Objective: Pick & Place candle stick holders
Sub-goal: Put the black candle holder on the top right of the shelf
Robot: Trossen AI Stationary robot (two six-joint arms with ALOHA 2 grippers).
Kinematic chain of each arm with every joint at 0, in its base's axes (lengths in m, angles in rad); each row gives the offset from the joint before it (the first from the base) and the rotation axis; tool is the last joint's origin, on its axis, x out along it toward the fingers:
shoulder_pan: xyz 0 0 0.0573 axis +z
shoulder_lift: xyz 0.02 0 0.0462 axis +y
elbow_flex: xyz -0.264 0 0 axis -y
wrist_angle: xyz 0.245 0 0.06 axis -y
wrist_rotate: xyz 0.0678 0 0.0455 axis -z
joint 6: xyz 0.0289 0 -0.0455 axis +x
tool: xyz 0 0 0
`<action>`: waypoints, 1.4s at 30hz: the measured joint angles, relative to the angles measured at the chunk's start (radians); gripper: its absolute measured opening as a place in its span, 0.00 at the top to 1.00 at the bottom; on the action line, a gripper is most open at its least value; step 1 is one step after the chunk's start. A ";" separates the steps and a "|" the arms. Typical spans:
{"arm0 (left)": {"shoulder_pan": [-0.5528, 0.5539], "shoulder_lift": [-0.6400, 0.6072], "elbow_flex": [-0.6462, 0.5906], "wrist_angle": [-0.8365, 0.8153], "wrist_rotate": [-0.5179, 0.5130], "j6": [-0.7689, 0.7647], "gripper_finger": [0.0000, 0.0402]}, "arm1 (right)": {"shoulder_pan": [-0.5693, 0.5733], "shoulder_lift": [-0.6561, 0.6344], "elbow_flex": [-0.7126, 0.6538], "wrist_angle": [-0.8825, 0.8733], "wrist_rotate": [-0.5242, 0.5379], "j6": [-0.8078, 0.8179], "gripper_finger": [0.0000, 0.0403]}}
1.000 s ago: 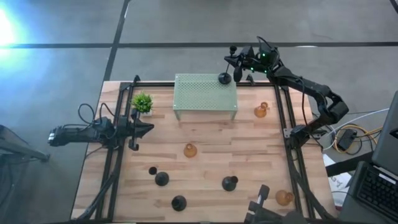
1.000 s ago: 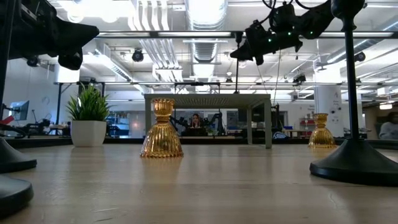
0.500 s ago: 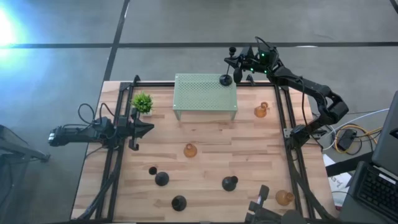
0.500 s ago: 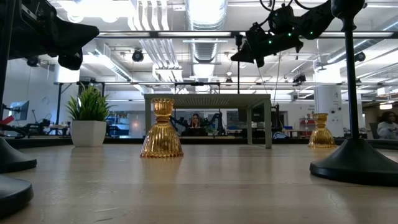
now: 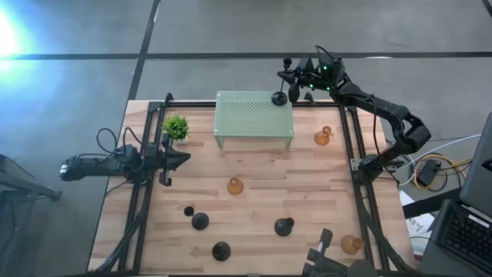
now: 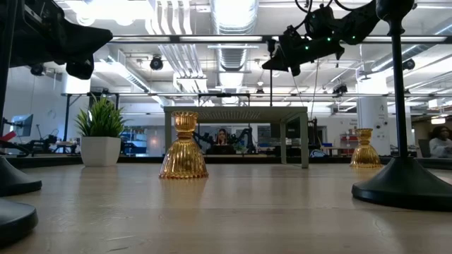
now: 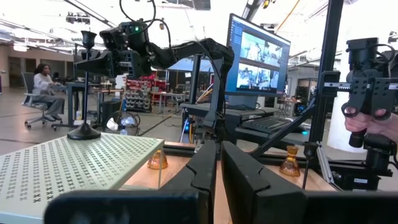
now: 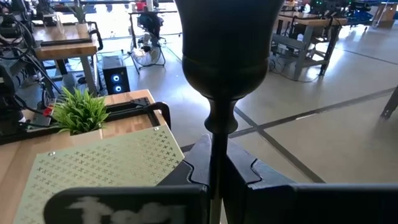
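Progress: one tall black holder (image 5: 278, 95) stands on the far right corner of the perforated stand (image 5: 254, 113). Right gripper (image 5: 293, 75) sits beside it, jaws closed on its stem. Left gripper (image 5: 183, 158) is parked at the table's left side, jaws closed, empty. Left on the table (image 5: 254, 200): three amber holders (image 5: 234, 185) (image 5: 323, 137) (image 5: 350, 245) and three black ones (image 5: 200, 221) (image 5: 221, 250) (image 5: 284, 226). So roughly one of seven is placed, with release pending.

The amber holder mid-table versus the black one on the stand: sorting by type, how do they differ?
The amber holder is squat ribbed glass; the black holder is a thin stem on a round base. The amber one stands free on the table; the right end effector grips the black one's stem on the stand. Both are upright.
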 joint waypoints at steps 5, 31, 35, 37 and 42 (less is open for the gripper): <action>0.000 0.000 0.000 0.003 0.000 0.001 0.93 | 0.002 0.000 0.000 0.002 0.000 -0.005 0.98; 0.000 0.000 0.000 0.010 -0.009 0.015 0.93 | 0.015 0.001 0.008 0.005 -0.008 -0.015 0.98; 0.000 0.000 0.000 0.014 -0.012 0.020 0.93 | 0.015 0.001 0.005 0.005 -0.004 -0.018 0.98; 0.000 0.000 0.000 0.015 -0.012 0.026 0.93 | 0.015 0.001 0.005 0.006 -0.008 -0.022 0.98; 0.000 0.000 0.000 0.015 -0.019 0.039 0.93 | 0.018 0.021 0.009 0.015 -0.025 -0.009 0.98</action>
